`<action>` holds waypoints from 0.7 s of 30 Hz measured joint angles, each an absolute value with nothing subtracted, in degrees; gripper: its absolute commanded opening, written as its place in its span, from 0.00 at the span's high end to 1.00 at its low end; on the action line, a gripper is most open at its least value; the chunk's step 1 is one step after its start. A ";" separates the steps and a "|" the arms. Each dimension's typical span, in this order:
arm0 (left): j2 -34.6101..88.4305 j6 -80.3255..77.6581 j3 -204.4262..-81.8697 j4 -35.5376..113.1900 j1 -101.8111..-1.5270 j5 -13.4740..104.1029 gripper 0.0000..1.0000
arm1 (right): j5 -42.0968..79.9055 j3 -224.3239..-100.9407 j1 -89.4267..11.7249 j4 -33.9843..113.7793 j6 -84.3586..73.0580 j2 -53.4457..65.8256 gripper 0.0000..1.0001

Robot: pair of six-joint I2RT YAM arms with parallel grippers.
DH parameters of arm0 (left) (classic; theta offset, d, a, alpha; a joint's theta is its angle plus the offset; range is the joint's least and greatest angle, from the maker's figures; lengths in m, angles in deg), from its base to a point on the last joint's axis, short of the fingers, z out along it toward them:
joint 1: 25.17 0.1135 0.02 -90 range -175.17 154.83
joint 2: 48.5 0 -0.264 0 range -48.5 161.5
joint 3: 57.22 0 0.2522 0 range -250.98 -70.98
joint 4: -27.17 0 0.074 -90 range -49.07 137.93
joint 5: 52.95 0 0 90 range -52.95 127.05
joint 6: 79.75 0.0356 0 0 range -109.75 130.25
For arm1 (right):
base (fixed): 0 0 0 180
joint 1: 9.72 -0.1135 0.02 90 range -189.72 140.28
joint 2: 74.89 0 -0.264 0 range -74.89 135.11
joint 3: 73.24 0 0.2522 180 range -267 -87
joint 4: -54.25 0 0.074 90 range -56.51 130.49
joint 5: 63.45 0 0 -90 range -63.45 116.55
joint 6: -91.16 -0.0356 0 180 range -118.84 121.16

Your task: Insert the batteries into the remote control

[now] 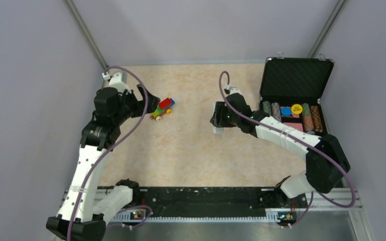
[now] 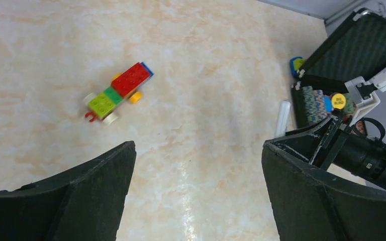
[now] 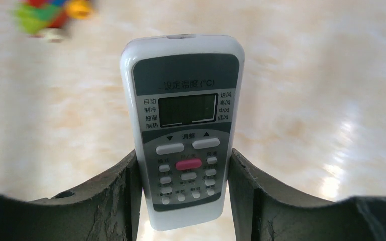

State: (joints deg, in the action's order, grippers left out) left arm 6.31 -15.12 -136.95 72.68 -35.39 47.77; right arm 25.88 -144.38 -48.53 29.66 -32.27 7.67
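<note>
Right wrist view: the remote control (image 3: 183, 135) is clamped at its button end by the right gripper (image 3: 183, 156), long axis running to the frame's top, keypad facing the camera. The left gripper (image 2: 198, 146) is spread wide, empty. No batteries are seen.

A colourful toy-brick train (image 1: 163, 108) is seen toward the worktop's (image 1: 191, 150) far-left corner; an opened chip case (image 1: 296, 78) is set at the far-right corner.

White arm links (image 1: 88, 170), black joints (image 1: 326, 168), purple cables (image 1: 146, 103), scuffed black tool fingers (image 3: 105, 201)
</note>
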 measured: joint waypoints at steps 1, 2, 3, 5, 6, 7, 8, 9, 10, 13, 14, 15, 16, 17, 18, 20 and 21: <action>5.15 -15.10 -136.49 73.66 -35.39 46.62 0.01 | 29.70 -144.06 -48.53 27.17 -31.87 7.85 0.74; 4.15 -15.12 -136.12 74.45 -35.39 45.89 0.01 | 33.66 -143.95 -48.53 24.33 -31.48 8.24 0.74; 2.92 -15.16 -135.64 75.15 -35.39 45.19 0.01 | 36.94 -143.95 -48.53 22.28 -31.28 8.85 0.74; 0.56 -15.45 -134.75 76.39 -35.39 44.52 0.01 | 41.94 -143.95 -48.47 19.13 -31.00 10.54 0.73; -0.33 -15.62 -134.48 76.98 -35.39 44.43 0.01 | 43.56 -143.95 -48.44 17.88 -30.98 11.48 0.72; -1.03 -15.84 -134.29 77.59 -35.39 44.36 0.01 | 45.09 -143.95 -48.42 16.66 -30.98 12.61 0.71; -1.65 -16.08 -134.11 78.25 -35.39 44.26 0.01 | 46.34 -143.95 -48.42 15.57 -31.00 13.77 0.69; -2.13 -16.43 -133.98 79.06 -35.39 44.21 0.01 | 47.17 -143.92 -48.42 14.76 -31.02 14.80 0.67; -2.30 -16.63 -133.87 79.52 -35.39 44.08 0.01 | 47.80 -143.88 -48.42 14.04 -31.02 15.74 0.65; -2.50 -17.55 -133.83 82.21 -35.39 43.38 0.01 | 48.76 -143.75 -48.42 12.68 -31.00 18.25 0.60; -2.50 -17.83 -133.76 82.97 -35.39 43.18 0.01 | 48.92 -143.62 -48.42 12.48 -31.00 18.67 0.58; -2.52 -18.14 -133.68 83.56 -35.39 42.97 0.01 | 49.03 -143.57 -48.42 12.13 -30.98 19.08 0.54; -2.61 -18.40 -133.52 84.35 -35.39 42.62 0.01 | 49.18 -143.51 -48.42 12.02 -30.98 19.43 0.52; -2.74 -18.64 -133.33 85.03 -35.39 42.13 0.01 | 49.24 -143.31 -48.42 12.09 -30.98 19.70 0.49; -3.00 -18.97 -133.04 85.64 -35.39 41.70 0.01 | 49.27 -143.12 -48.42 11.94 -30.98 19.85 0.48; -3.68 -19.67 -132.52 86.67 -35.39 40.78 0.01 | 49.22 -142.79 -48.42 11.70 -30.98 20.18 0.43; -3.98 -19.93 -132.43 87.12 -35.39 40.45 0.01 | 49.20 -142.70 -48.42 11.67 -30.98 20.33 0.39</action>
